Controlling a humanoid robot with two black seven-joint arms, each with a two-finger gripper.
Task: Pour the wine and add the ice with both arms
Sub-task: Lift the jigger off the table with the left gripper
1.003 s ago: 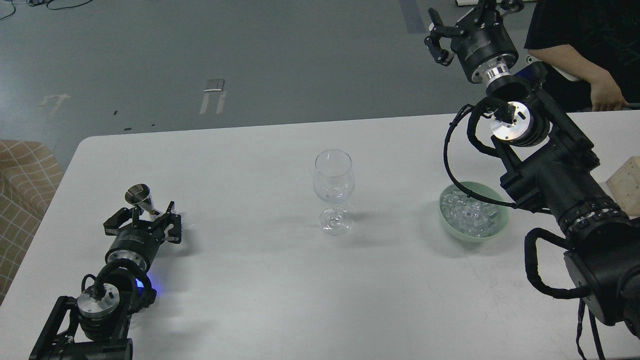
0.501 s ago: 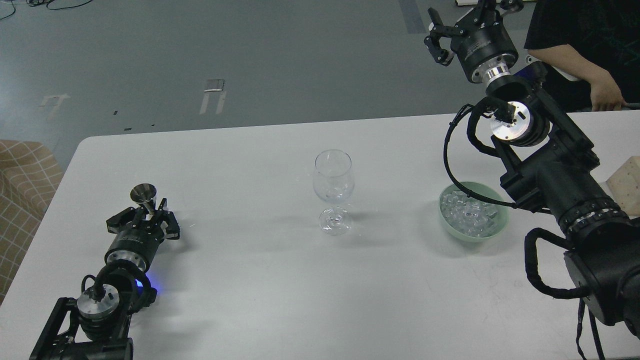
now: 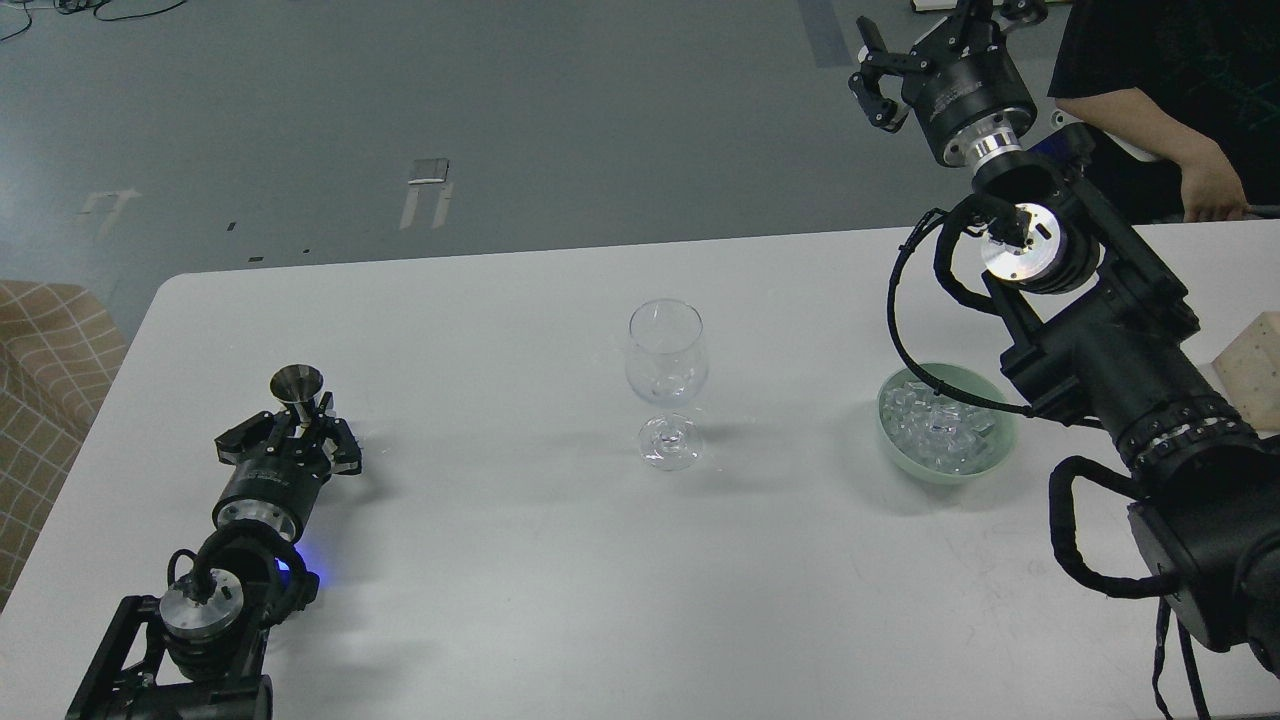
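Note:
A small steel jigger (image 3: 297, 384) stands upright on the white table (image 3: 500, 560) at the left. My left gripper (image 3: 302, 422) is shut on its narrow waist. No wine can be made out in it. A clear stemmed glass (image 3: 667, 372) stands upright at the table's middle and looks empty. A pale green bowl (image 3: 900, 452) to its right holds the ice (image 3: 940, 425), several clear cubes. My right gripper (image 3: 882, 72) is open and empty, raised high beyond the table's far edge, above and behind the bowl.
A person's arm (image 3: 1160, 130) reaches in at the upper right, close to my right arm. A beige block (image 3: 1255, 365) lies at the right edge. A checked seat (image 3: 40, 400) stands off the table's left side.
My left gripper's fingers have closed in around the jigger, which went from tilted to upright and shifted slightly right. The right arm, glass and bowl have not moved.

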